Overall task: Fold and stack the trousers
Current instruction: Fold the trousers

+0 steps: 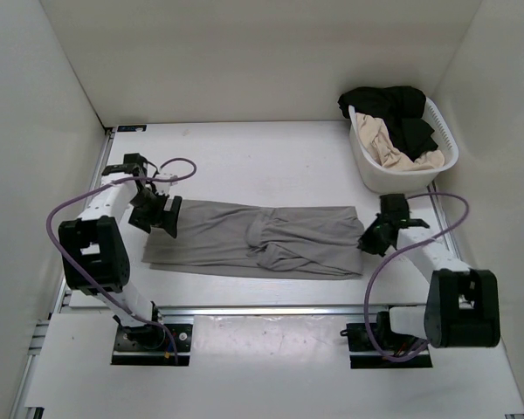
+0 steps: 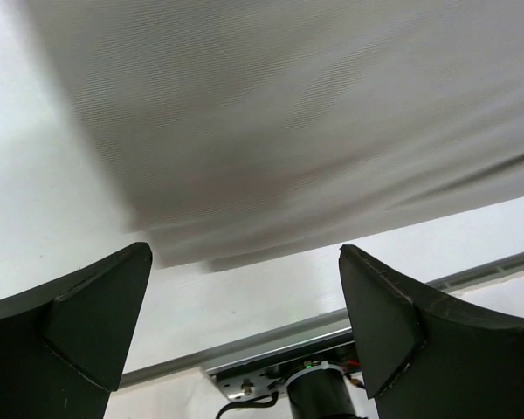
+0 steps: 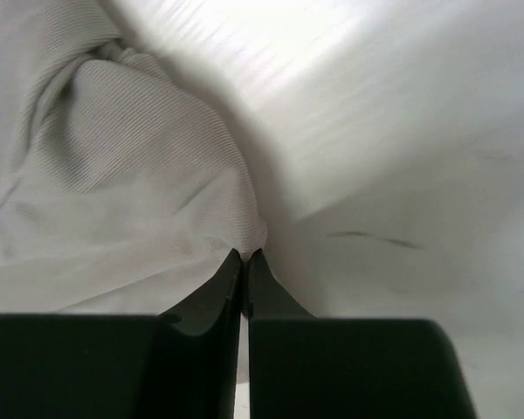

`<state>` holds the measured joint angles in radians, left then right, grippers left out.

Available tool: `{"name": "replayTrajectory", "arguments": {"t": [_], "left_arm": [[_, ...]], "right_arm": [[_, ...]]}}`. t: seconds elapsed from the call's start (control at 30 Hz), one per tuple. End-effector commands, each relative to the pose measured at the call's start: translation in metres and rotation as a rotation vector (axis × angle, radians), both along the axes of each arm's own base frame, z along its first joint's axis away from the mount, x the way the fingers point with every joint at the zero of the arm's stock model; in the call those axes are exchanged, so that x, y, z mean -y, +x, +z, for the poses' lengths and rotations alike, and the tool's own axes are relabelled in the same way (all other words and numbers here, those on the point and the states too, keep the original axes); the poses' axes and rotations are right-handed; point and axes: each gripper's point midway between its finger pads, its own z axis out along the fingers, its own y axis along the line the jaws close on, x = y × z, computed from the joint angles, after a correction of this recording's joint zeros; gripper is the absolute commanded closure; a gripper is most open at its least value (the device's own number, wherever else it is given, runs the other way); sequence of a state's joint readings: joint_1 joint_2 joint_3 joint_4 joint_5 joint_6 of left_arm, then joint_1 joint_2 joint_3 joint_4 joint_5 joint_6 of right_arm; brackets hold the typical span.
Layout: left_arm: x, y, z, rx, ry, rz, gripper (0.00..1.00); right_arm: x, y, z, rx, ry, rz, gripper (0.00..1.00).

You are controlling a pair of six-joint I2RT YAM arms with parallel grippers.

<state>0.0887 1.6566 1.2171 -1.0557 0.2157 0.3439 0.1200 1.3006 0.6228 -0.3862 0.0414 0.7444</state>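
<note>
Left gripper (image 1: 163,216): released. The fingers (image 2: 87,323) stand wide apart with nothing between them. It hovers over the left end of the trousers (image 1: 258,237), and no contact with the cloth is visible in the wrist view.

Trousers: one pair, grey. They lie flat on the table (image 1: 244,148), long axis left to right, reaching from under the left gripper to the tips of the right gripper. Creases bunch about midway between the two grippers.

Right gripper (image 1: 373,236): clenched. Its fingers (image 3: 218,301) are pressed together with no gap and pinch the right-end edge of the trousers. The cloth gathers into a fold running up from the tips.

Count: two arms, one basket (image 1: 367,173), and two garments in it, one black garment (image 1: 393,106) and one cream garment (image 1: 393,153).

Edges and room: the near edge of the trousers runs just beyond the metal rail (image 1: 262,308) on the base side of both grippers. Bare table lies on the far side of both grippers. The basket sits near the right gripper, beyond it and slightly to its right. An enclosure wall stands outboard of each arm.
</note>
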Motion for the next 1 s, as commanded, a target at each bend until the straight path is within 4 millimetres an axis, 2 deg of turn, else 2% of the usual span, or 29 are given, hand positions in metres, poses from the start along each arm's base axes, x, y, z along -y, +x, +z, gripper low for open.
{"name": "replayTrajectory", "arguments": {"t": [0.0,0.1,0.13,0.17,0.27,0.3,0.37,0.4,0.43,0.5,0.53,0.6,0.67,0.7,0.73,0.77,0.8,0.87,0.9,0.93,0.97], "left_arm": [[-0.009,0.002,0.01,0.055,0.069,-0.037,0.0],[-0.005,0.01,0.007,0.043,0.042,-0.041,0.0],[0.002,0.013,0.006,0.04,0.031,-0.05,0.0],[0.009,0.019,0.008,0.051,0.031,-0.078,0.0],[0.039,0.024,0.004,0.033,-0.03,-0.128,0.0],[0.045,0.027,-0.001,0.019,-0.042,-0.144,0.0],[0.054,0.027,-0.007,-0.002,-0.027,-0.17,0.0],[0.054,0.026,-0.014,-0.025,-0.027,-0.17,0.0],[0.053,0.029,-0.014,-0.016,-0.016,-0.168,0.0],[0.052,0.026,-0.025,-0.043,-0.015,-0.177,0.0],[0.05,0.026,-0.029,-0.051,-0.003,-0.191,0.0],[0.047,0.025,-0.041,-0.072,0.009,-0.199,0.0],[0.046,0.021,-0.056,-0.112,0.009,-0.208,0.0],[0.048,0.022,-0.059,-0.113,0.0,-0.209,0.0],[0.051,0.024,-0.062,-0.108,-0.017,-0.209,0.0],[0.054,0.023,-0.066,-0.121,-0.037,-0.219,0.0],[0.062,0.021,-0.068,-0.129,-0.067,-0.229,0.0],[0.067,0.024,-0.072,-0.127,-0.094,-0.242,0.0],[0.068,0.024,-0.071,-0.124,-0.103,-0.253,0.0],[0.068,0.026,-0.076,-0.125,-0.103,-0.253,0.0],[0.068,0.03,-0.082,-0.124,-0.103,-0.265,0.08]], "right_arm": [[0.039,-0.011,0.029,-0.005,-0.083,0.034,1.0],[0.071,-0.01,0.064,-0.001,-0.206,0.103,1.0],[0.079,-0.009,0.072,-0.001,-0.232,0.099,1.0],[0.086,-0.003,0.094,0.026,-0.269,0.09,1.0],[0.104,0.004,0.126,0.054,-0.354,0.059,1.0],[0.105,0.01,0.142,0.087,-0.358,0.053,1.0],[0.105,0.008,0.144,0.085,-0.332,0.045,1.0],[0.094,0.01,0.144,0.098,-0.276,0.076,1.0],[0.089,0.003,0.133,0.065,-0.245,0.071,1.0],[0.086,0.001,0.132,0.066,-0.228,0.064,1.0],[0.084,0.0,0.135,0.077,-0.229,0.072,1.0],[0.081,0.01,0.155,0.139,-0.229,0.048,1.0],[0.06,0.011,0.162,0.129,-0.208,0.059,1.0],[0.031,0.013,0.169,0.151,-0.209,0.137,1.0],[0.022,0.014,0.167,0.14,-0.254,0.142,1.0],[0.005,0.016,0.167,0.148,-0.245,0.122,1.0],[-0.029,0.016,0.17,0.167,-0.255,0.205,1.0],[-0.055,0.021,0.179,0.197,-0.288,0.226,1.0],[-0.08,0.02,0.186,0.233,-0.309,0.256,1.0],[-0.099,0.026,0.179,0.213,-0.341,0.28,1.0],[-0.121,0.033,0.2,0.26,-0.323,0.29,1.0]]}}
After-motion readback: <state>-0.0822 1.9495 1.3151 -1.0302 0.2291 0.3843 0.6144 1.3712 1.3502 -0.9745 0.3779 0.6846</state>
